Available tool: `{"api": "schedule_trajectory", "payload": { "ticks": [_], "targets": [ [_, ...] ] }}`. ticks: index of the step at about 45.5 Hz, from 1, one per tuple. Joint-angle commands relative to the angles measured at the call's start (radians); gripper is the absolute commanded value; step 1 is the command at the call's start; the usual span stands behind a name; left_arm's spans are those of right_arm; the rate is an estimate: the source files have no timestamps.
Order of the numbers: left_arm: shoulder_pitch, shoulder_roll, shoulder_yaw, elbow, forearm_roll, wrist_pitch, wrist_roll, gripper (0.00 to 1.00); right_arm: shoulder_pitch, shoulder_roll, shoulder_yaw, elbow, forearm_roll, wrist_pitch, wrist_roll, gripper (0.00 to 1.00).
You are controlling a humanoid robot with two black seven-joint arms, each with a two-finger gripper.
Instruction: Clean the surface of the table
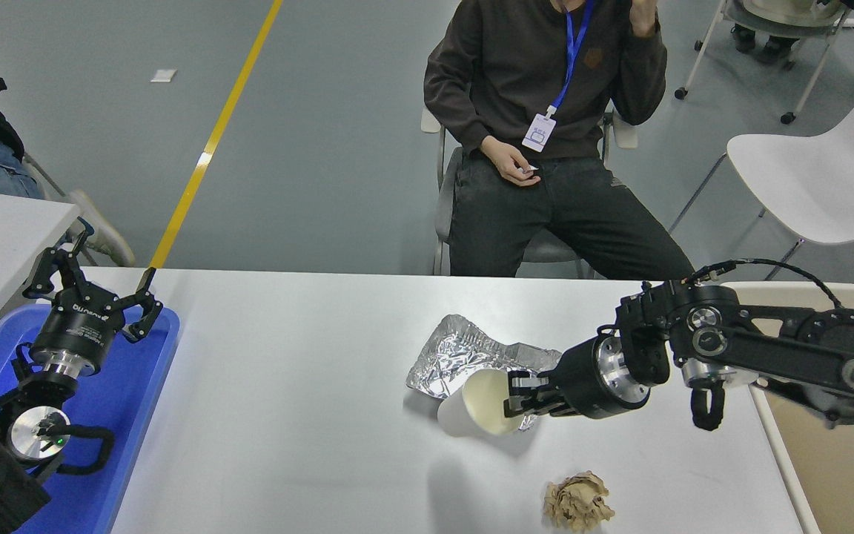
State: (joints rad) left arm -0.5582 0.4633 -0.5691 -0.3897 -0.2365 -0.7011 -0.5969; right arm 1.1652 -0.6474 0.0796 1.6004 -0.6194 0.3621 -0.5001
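Note:
The white table surface [293, 386] fills the lower half of the view. My right gripper [517, 400] is shut on the rim of a white paper cup [475, 408] and holds it tipped on its side above the table, in front of a crumpled foil tray [464, 348]. A crumpled brown paper ball [577, 500] lies on the table near the front edge, below the right arm. My left gripper [93, 278] is open and parked over the blue tray [130, 393] at the lower left.
A beige bin [842, 460] stands at the table's right edge, under the right arm. A person sits at the far side, hands off the table. A white chair is at the upper right, and a smaller table corner shows at the left.

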Motion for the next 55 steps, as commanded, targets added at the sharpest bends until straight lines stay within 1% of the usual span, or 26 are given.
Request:
{"api": "schedule_trajectory", "payload": {
  "ticks": [1, 15, 31, 40, 45, 55],
  "targets": [
    [0.000, 0.000, 0.000, 0.000, 0.000, 0.000, 0.000, 1.00, 0.100, -0.150, -0.003, 0.075, 0.072, 0.026, 0.000, 0.00],
    [0.000, 0.000, 0.000, 0.000, 0.000, 0.000, 0.000, 1.00, 0.176, -0.325, 0.003, 0.124, 0.126, 0.087, 0.000, 0.00],
    [0.000, 0.000, 0.000, 0.000, 0.000, 0.000, 0.000, 1.00, 0.172, -0.506, 0.020, 0.118, 0.113, 0.104, 0.000, 0.00],
    [0.000, 0.000, 0.000, 0.000, 0.000, 0.000, 0.000, 1.00, 0.139, -0.597, 0.009, 0.108, 0.110, 0.101, 0.000, 0.00],
    [0.001, 0.000, 0.000, 0.000, 0.000, 0.000, 0.000, 1.00, 0.123, -0.621, 0.017, 0.072, 0.107, 0.095, 0.002, 0.00],
    [0.001, 0.000, 0.002, 0.000, -0.001, 0.002, 0.000, 1.00, 0.117, -0.626, 0.012, -0.094, 0.103, 0.060, 0.023, 0.00]
  ]
}}
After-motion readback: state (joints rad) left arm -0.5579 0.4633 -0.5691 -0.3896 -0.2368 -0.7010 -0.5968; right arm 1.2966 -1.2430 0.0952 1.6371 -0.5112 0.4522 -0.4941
